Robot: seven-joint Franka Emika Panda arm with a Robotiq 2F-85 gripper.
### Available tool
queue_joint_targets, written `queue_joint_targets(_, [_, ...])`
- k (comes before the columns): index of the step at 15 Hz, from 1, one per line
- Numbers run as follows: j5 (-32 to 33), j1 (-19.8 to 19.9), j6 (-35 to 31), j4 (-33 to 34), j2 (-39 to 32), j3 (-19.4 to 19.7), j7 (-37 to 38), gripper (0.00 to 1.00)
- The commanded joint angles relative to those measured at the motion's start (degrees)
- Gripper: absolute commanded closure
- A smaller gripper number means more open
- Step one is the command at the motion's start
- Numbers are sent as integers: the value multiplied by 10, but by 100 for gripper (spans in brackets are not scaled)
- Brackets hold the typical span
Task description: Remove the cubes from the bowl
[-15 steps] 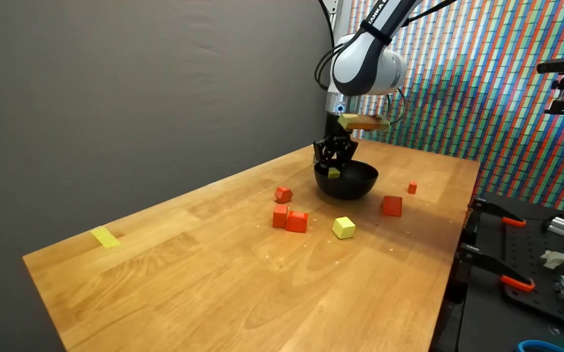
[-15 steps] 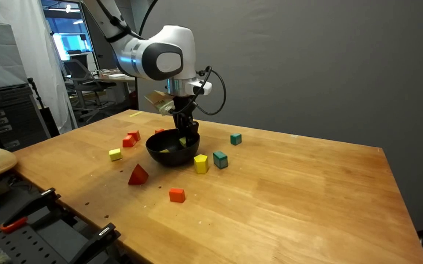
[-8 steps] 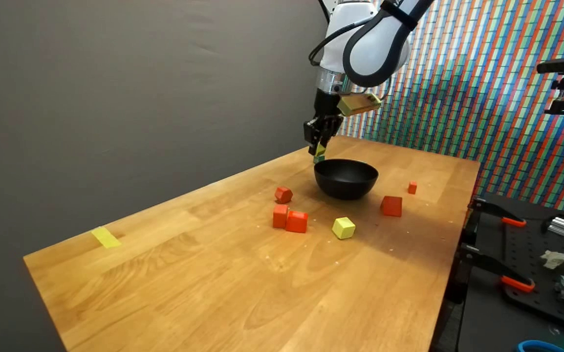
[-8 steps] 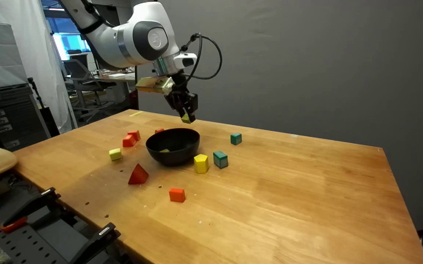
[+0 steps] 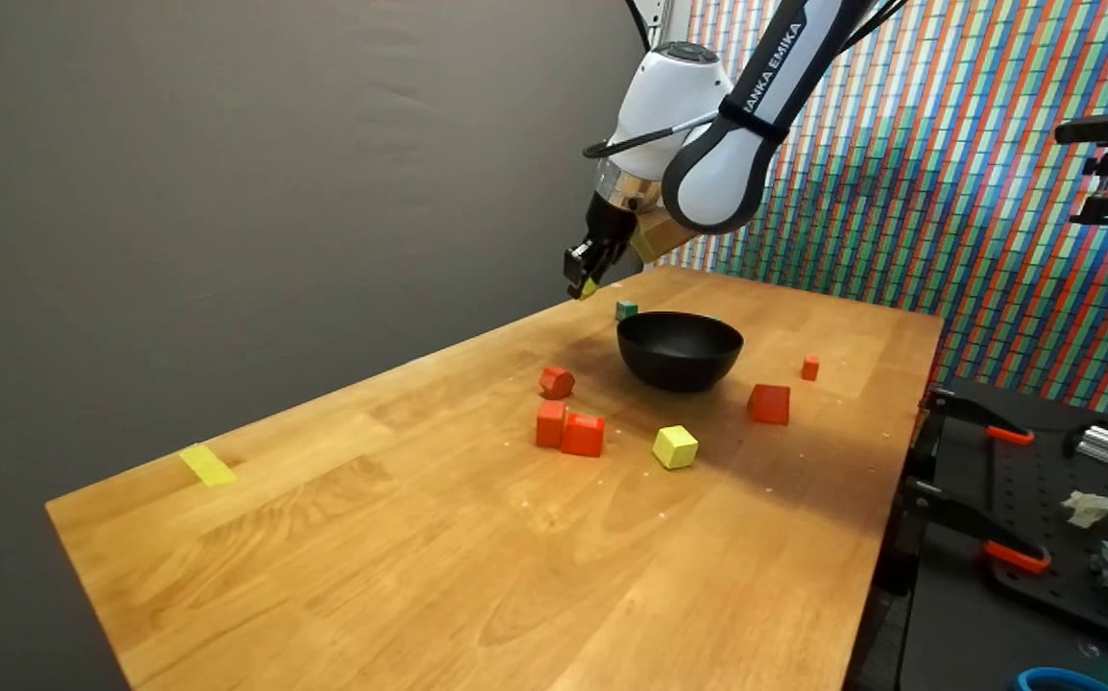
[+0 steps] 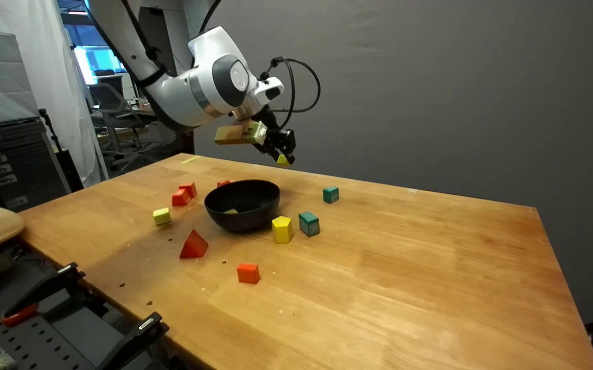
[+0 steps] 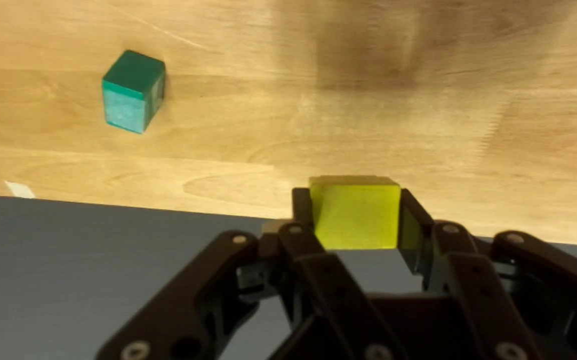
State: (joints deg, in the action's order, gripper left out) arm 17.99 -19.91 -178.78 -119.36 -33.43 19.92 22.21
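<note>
My gripper (image 7: 357, 212) is shut on a yellow-green cube (image 7: 356, 217) in the wrist view. In both exterior views the gripper (image 6: 287, 158) holds this cube (image 5: 590, 288) in the air, tilted, near the table's back edge by the wall. The black bowl (image 6: 240, 222) stands upright on the table, apart from the gripper. A yellowish block (image 6: 230, 211) shows inside the bowl; the rest of the bowl's floor is hidden. Another yellow-green cube (image 5: 675, 447) and several red blocks (image 5: 583, 436) lie on the table outside the bowl.
Teal blocks (image 6: 309, 224) and a yellow pentagonal block (image 6: 281, 229) stand beside the bowl. A red pyramid (image 6: 193, 244) and an orange-red block (image 6: 248, 273) lie nearer the front. Yellow tape (image 5: 207, 464) marks the table. The grey wall (image 5: 324, 192) is close behind the gripper.
The gripper was in the bowl a second ago. It has lifted the yellow-green cube out and carried it towards the back edge, tilting. The blocks on the table have not moved.
</note>
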Motion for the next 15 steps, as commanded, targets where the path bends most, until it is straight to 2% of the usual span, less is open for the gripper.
queue_joint_targets(1, [-66,-7,27,37,-36,-23,-31,82])
queue_joint_targets(3, [-79,-11,53,47,-46,-28,-45,81])
queue_joint_targets(4, [-81,-13,65,50,-48,-28,-48,32])
queue_joint_targets(5, [-81,-13,75,52,-48,-29,-51,31])
queue_joint_targets(9, [-68,-12,103,44,-28,-25,-54,2])
queue_joint_targets(11, [-62,-9,115,23,0,-27,-62,0])
queue_joint_targets(15, [-91,80,274,-58,127,-129,-162,0])
